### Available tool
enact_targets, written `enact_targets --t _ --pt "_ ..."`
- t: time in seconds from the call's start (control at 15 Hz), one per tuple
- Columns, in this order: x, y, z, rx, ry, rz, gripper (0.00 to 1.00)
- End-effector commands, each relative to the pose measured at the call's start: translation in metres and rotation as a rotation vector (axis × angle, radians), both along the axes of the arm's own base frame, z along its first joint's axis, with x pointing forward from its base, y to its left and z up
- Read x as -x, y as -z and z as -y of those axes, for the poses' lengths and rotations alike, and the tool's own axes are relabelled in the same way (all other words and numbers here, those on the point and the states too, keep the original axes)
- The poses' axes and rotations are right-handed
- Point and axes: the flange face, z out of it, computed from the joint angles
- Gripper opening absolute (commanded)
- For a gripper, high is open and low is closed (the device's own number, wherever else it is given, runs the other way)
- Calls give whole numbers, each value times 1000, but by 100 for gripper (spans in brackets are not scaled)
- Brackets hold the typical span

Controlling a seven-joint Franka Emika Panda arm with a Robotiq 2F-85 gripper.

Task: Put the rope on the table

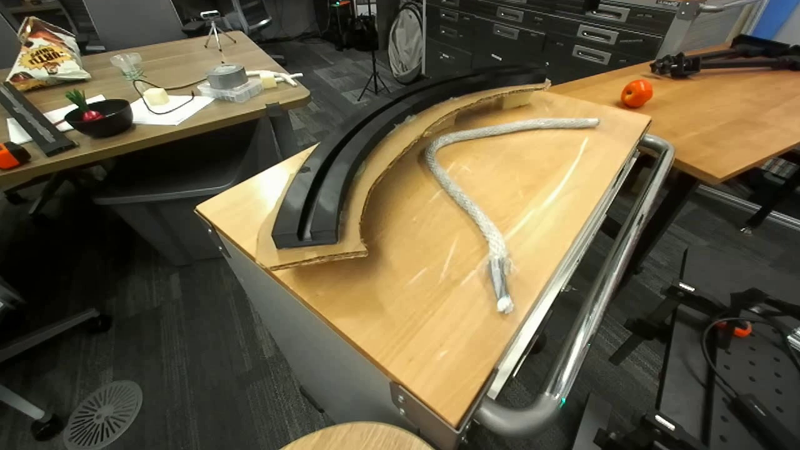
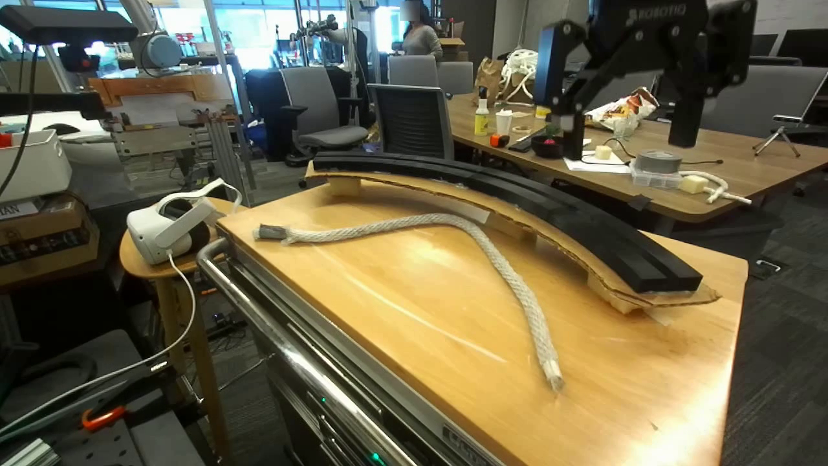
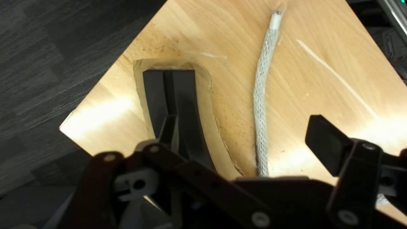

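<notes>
The pale grey-white rope [image 1: 459, 195] lies bent on the light-wood table [image 1: 406, 312] in both exterior views [image 2: 529, 304]. It bends near its middle, and one end is wrapped in grey tape. My gripper [image 2: 631, 136] is raised above the table, with its fingers wide apart and nothing between them. In the wrist view the gripper [image 3: 244, 136] spans over the rope [image 3: 260, 101], which runs between the fingers in the picture but lies well below them on the table [image 3: 229, 41]. Part of the rope is hidden there by the gripper body. The gripper is out of view in an exterior view.
A black curved track [image 1: 350, 150] on a raised cardboard strip [image 2: 569, 249] stands along the table's far side, beside the rope. A metal rail [image 1: 587, 319] runs along one edge. A cluttered desk [image 2: 763, 152], a desk with an orange object [image 1: 637, 94] and a stool with a headset [image 2: 152, 230] are nearby.
</notes>
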Motion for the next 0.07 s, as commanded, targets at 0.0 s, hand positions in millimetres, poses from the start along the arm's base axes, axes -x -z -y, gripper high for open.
enact_targets --t 0.0 --pt "5 -6 -1 -4 1 9 100"
